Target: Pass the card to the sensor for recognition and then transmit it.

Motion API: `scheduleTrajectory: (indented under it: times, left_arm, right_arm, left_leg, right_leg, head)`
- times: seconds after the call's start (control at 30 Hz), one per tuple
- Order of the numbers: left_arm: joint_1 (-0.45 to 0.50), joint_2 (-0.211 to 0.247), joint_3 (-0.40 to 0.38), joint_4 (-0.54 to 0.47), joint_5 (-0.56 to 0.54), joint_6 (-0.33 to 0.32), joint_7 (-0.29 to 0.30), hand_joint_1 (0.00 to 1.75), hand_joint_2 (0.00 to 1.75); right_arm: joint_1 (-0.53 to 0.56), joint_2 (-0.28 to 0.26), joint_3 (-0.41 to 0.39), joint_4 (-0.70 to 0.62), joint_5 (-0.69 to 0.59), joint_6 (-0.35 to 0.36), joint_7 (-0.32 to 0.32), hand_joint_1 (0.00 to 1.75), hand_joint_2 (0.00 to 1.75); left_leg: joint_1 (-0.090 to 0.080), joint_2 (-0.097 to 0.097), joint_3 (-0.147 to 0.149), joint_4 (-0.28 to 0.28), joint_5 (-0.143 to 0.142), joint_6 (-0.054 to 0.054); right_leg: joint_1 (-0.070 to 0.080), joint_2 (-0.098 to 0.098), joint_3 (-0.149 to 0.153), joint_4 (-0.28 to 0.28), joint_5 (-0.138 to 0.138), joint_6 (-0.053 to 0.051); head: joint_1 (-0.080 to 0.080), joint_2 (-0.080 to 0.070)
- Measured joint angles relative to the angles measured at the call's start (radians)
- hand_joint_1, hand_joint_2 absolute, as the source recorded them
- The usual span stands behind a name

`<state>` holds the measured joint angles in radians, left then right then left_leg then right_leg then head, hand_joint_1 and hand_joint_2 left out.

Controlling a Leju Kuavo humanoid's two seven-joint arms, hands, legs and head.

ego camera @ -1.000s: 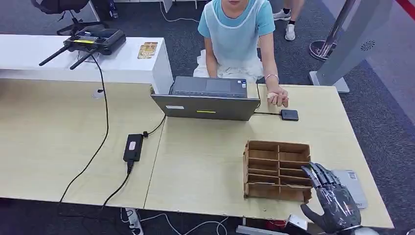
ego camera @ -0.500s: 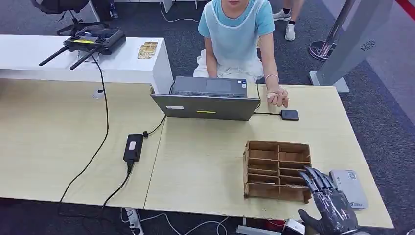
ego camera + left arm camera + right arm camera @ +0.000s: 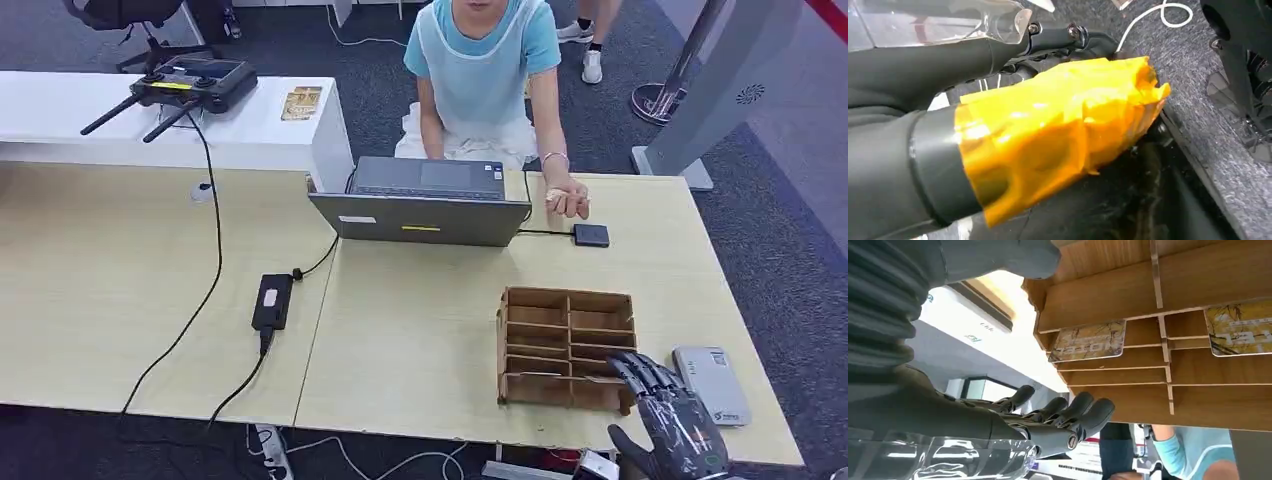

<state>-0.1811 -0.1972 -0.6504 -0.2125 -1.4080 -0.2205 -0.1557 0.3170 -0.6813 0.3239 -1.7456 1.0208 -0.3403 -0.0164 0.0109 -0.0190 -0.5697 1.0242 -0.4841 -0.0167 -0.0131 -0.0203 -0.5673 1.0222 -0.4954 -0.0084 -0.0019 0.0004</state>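
Note:
A wooden card rack [image 3: 567,348] stands near the table's front edge. In the right wrist view its slots [image 3: 1198,285] hold a gold-patterned card [image 3: 1088,341] and a second card [image 3: 1243,332]. My right hand [image 3: 672,425] hovers at the rack's near right corner, fingers [image 3: 1058,415] stretched out and apart, holding nothing and not touching a card. A grey-white flat device [image 3: 710,383] lies just right of the rack. A small black pad [image 3: 592,235] lies by the person's hand. My left hand [image 3: 1048,140] hangs beside my body, thumb wrapped in yellow tape, empty.
A person in a light blue top sits behind an open laptop [image 3: 422,215], one hand [image 3: 567,196] resting on the table. A black power brick [image 3: 272,300] and cables lie left of centre. A white bench [image 3: 60,120] carries a black controller [image 3: 195,82].
My right hand has drawn back toward the table's near edge and lower, uncovering the grey-white device. The person and the rack have not moved.

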Motion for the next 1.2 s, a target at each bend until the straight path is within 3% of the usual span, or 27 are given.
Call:
scheduleTrajectory:
  times: [0.13, 0.2, 0.3, 0.4, 0.57, 0.63, 0.93, 1.07, 1.2]
  left_arm:
    - [0.003, 0.0, 0.016, 0.0, 0.007, -0.001, 0.007, 0.0, 0.0]
    - [0.004, 0.0, 0.023, 0.0, 0.008, -0.001, 0.008, 0.0, 0.0]
    - [0.006, 0.0, 0.035, 0.0, 0.031, -0.005, 0.021, 0.0, 0.0]
    - [0.01, 0.0, 0.056, 0.0, 0.054, -0.006, 0.038, 0.0, 0.0]
    - [0.011, 0.0, 0.065, 0.0, 0.062, -0.006, 0.043, 0.0, 0.0]
    - [0.023, -0.002, 0.123, 0.0, 0.138, -0.008, 0.087, 0.0, 0.0]
    - [0.035, -0.006, 0.201, 0.0, 0.175, -0.008, 0.104, 0.0, 0.0]
    - [0.038, -0.012, 0.256, 0.0, 0.264, -0.004, 0.159, 0.0, 0.0]
    - [0.04, -0.02, 0.333, 0.0, 0.356, 0.017, 0.215, 0.0, 0.0]
  right_arm:
    - [-0.003, 0.0, 0.004, 0.0, 0.0, -0.001, 0.001, 0.45, 1.75]
    - [-0.003, 0.0, 0.005, 0.0, 0.0, -0.002, 0.001, 0.63, 1.75]
    - [-0.003, 0.0, 0.005, 0.0, 0.005, -0.01, 0.006, 0.63, 1.75]
    - [-0.001, 0.0, 0.005, 0.0, 0.015, -0.024, 0.009, 0.42, 1.75]
    - [-0.001, 0.0, 0.005, 0.0, 0.016, -0.027, 0.013, 0.42, 1.75]
    - [-0.016, 0.01, 0.007, 0.005, 0.043, -0.064, 0.015, 0.47, 1.75]
    - [-0.028, 0.026, 0.008, 0.017, 0.05, -0.069, 0.009, 0.52, 1.75]
    - [-0.027, 0.027, 0.008, 0.018, 0.053, -0.079, 0.023, 0.45, 1.75]
    - [-0.026, 0.029, 0.007, 0.019, 0.054, -0.098, 0.028, 0.49, 1.75]
  left_leg:
    - [0.0, 0.0, 0.001, 0.0, 0.0, 0.0]
    - [0.0, 0.0, 0.001, 0.0, 0.0, 0.0]
    - [0.0, 0.0, 0.001, 0.0, 0.0, 0.0]
    - [0.0, 0.0, 0.001, 0.0, 0.0, 0.0]
    - [0.0, 0.0, 0.001, 0.0, 0.0, 0.0]
    - [0.0, 0.003, 0.002, 0.0, 0.0, 0.0]
    - [0.0, 0.003, 0.002, 0.0, 0.0, 0.0]
    - [0.0, 0.005, 0.002, 0.0, 0.0, 0.0]
    - [0.0, 0.008, 0.002, 0.0, -0.001, 0.0]
  right_leg:
    - [0.0, 0.0, 0.001, 0.0, 0.0, 0.0]
    - [0.0, 0.0, 0.001, 0.0, 0.0, 0.0]
    - [0.0, 0.0, 0.001, 0.0, 0.0, 0.0]
    - [0.0, 0.0, 0.001, 0.0, 0.0, 0.0]
    - [0.0, 0.0, 0.001, 0.0, 0.0, 0.0]
    - [0.0, 0.002, 0.001, 0.0, 0.0, 0.0]
    - [0.0, 0.002, 0.001, 0.0, 0.0, 0.0]
    - [0.0, 0.003, 0.001, 0.0, 0.0, 0.0]
    - [0.0, 0.005, 0.001, 0.0, 0.0, 0.0]
  head:
    - [0.0, 0.0]
    - [0.0, 0.0]
    - [0.0, 0.0]
    - [0.0, 0.0]
    - [0.0, 0.0]
    - [0.0, 0.0]
    - [0.0, 0.0]
    - [0.0, 0.0]
    - [0.0, 0.0]
